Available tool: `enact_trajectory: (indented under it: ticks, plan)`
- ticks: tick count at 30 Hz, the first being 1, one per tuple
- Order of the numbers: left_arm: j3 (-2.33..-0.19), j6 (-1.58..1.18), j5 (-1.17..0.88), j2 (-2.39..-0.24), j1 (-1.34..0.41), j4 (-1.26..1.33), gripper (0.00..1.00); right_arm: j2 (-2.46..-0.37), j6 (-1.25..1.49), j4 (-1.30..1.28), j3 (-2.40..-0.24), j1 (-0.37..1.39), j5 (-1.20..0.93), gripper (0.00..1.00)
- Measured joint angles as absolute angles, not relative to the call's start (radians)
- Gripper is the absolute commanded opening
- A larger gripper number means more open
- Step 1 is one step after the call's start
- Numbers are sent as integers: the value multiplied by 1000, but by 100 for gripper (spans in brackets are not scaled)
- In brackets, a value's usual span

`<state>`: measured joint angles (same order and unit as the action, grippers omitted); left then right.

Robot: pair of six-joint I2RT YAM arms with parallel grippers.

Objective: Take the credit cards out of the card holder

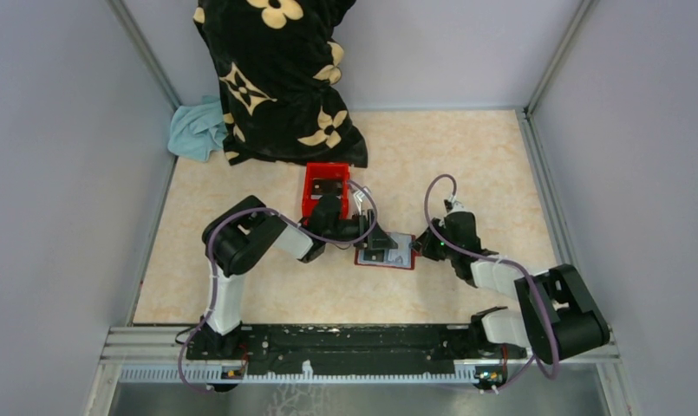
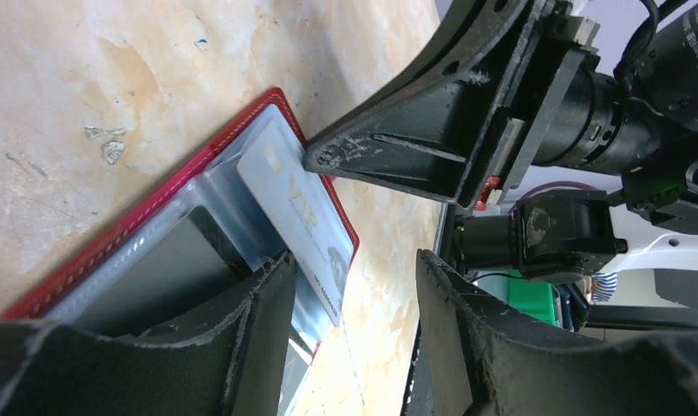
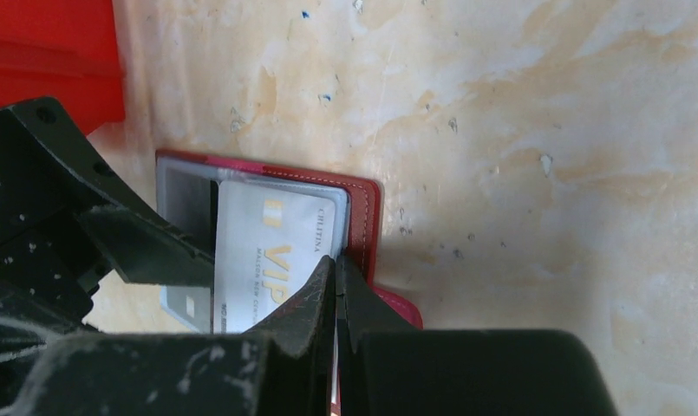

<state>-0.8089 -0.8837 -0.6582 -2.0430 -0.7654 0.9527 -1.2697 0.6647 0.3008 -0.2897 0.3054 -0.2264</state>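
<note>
The card holder [image 1: 395, 257] lies open and flat on the table, dark red with clear sleeves; it also shows in the left wrist view [image 2: 111, 238] and the right wrist view [image 3: 362, 212]. A pale blue-grey credit card [image 3: 258, 247] marked VIP sticks partly out of a sleeve, also seen in the left wrist view [image 2: 297, 208]. My right gripper [image 3: 335, 264] is shut on that card's edge. My left gripper [image 2: 352, 260] is open, with one finger [image 2: 263, 321] pressing on the holder's sleeves. A second card [image 3: 182, 303] shows partly under the left finger.
A bright red plastic open box [image 1: 327, 186] stands just behind the holder. A black cloth bag with cream flowers [image 1: 280, 78] and a teal cloth [image 1: 198, 130] lie at the back left. Grey walls close in both sides.
</note>
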Motion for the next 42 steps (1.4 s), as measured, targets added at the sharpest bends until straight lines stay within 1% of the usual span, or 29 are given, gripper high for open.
enact_trajectory:
  ticks: [6, 21, 28, 31, 37, 42]
  plan:
    - [-821, -889, -663, -2071, -759, 959, 60, -1222, 690, 300, -252, 310, -230, 0]
    - [-838, -921, -688, -2103, -759, 1011, 59, -1219, 706, 329, -235, 315, -228, 0]
    - [-875, -896, -686, -2103, -768, 936, 57, -1221, 719, 332, -236, 350, -209, 0]
    - [-887, -884, -683, -2103, -771, 907, 55, -1221, 719, 331, -237, 358, -200, 0]
    - [-900, -870, -677, -2103, -773, 866, 46, -1217, 719, 326, -238, 365, -186, 0]
    - [-902, -866, -665, -2103, -773, 835, 46, -1217, 719, 308, -248, 369, -181, 0]
